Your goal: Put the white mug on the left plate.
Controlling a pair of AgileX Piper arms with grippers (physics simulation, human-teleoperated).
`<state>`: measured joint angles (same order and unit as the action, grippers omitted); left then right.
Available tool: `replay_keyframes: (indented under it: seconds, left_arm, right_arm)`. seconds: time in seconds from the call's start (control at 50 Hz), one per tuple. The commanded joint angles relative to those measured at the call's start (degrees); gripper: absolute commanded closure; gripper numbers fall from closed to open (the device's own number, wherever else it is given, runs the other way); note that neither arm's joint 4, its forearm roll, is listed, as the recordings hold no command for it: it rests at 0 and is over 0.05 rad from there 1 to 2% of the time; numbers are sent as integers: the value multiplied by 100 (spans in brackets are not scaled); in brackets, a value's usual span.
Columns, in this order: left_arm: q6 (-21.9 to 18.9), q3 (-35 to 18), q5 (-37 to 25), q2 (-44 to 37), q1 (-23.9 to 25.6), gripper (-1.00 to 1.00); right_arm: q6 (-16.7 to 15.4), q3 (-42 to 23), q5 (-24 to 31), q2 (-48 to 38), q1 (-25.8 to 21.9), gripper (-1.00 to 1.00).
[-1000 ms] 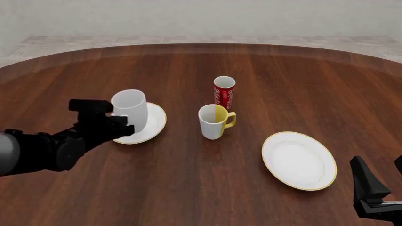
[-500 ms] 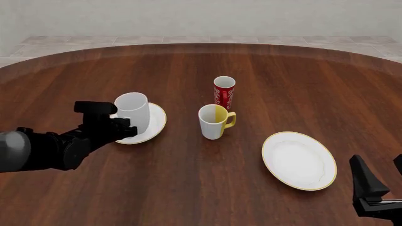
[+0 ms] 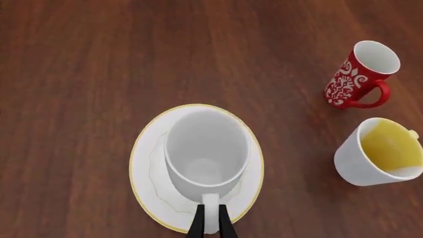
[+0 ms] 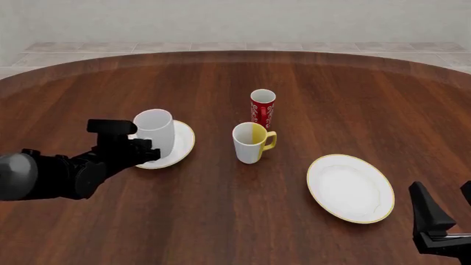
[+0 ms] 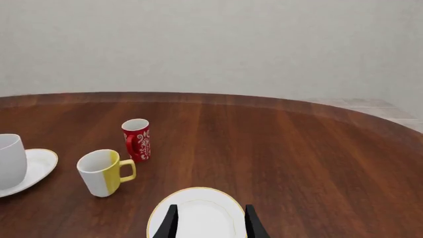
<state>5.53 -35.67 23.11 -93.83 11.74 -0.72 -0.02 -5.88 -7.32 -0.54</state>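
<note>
The white mug (image 4: 156, 132) stands upright on the left plate (image 4: 184, 144), a small white plate with a gold rim. My left gripper (image 4: 145, 149) is shut on the mug's handle from the near left side. In the left wrist view the mug (image 3: 206, 153) sits in the middle of the plate (image 3: 142, 166), and the gripper (image 3: 211, 228) pinches the white loop handle (image 3: 210, 206). My right gripper (image 4: 449, 208) is open and empty at the near right edge. It also shows in the right wrist view (image 5: 209, 222).
A smaller white mug with a yellow handle (image 4: 250, 142) stands right of the left plate. A slim red patterned cup (image 4: 262, 109) stands behind it. The larger gold-rimmed plate (image 4: 349, 187) lies at the near right, just ahead of my right gripper.
My left gripper has lowered the white mug a little and moved it slightly right onto the left plate. Over the last half second it has hardly moved. The right arm is still.
</note>
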Motion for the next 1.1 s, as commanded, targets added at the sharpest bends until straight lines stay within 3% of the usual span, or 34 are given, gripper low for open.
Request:
replay_keyframes:
  seconds: [0.02, 0.48, 1.1]
  left_arm:
    - [-75, 4, 8, 32, -31, -100]
    - [-135, 29, -25, 127, -52, -100]
    - [-93, 298, -434, 1057, 184, -100]
  right_arm:
    - [2, 0, 39, 43, -2, -100]
    - [-8, 0, 65, 75, -1, -100]
    - [-37, -2, 93, 101, -23, -100]
